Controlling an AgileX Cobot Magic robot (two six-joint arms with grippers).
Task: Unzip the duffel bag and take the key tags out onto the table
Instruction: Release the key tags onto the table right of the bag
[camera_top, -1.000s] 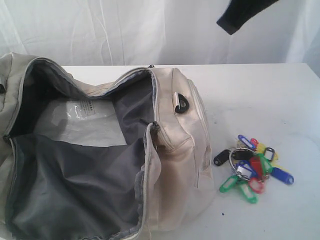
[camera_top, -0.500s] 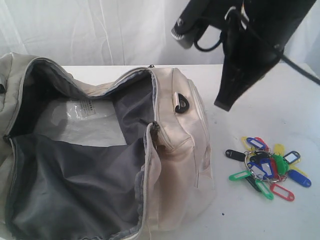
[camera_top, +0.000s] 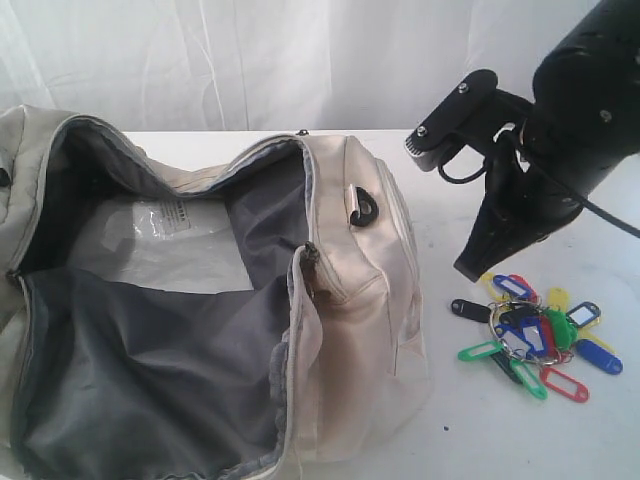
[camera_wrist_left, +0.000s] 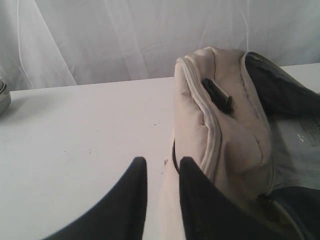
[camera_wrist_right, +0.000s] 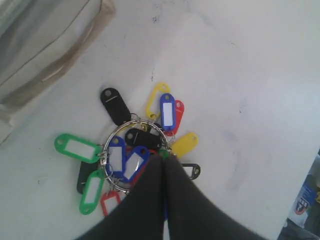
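The cream duffel bag (camera_top: 350, 300) lies unzipped on the white table (camera_top: 527, 256), its grey lining showing. The key tags (camera_top: 530, 335), a ringed bunch in blue, green, red, yellow and black, lie on the table to the bag's right. My right gripper (camera_top: 468, 272) is shut and empty, its tips just above the bunch's left edge. The right wrist view shows those closed tips (camera_wrist_right: 165, 157) over the key tags (camera_wrist_right: 125, 150). My left gripper (camera_wrist_left: 161, 162) is at the bag's end (camera_wrist_left: 220, 130), with a fold of cream fabric between its fingers. The exterior view does not show it.
A clear plastic sheet with a label (camera_top: 170, 245) lies inside the bag. A dark zip pull (camera_top: 364, 210) sits on the bag's top. White curtain hangs behind the table. A metal object (camera_wrist_left: 2, 95) shows at the far table edge.
The right arm has swung down from above to just over the tags. The bunch shifted a little right and spread out a second ago, then stayed still. The bag has not moved.
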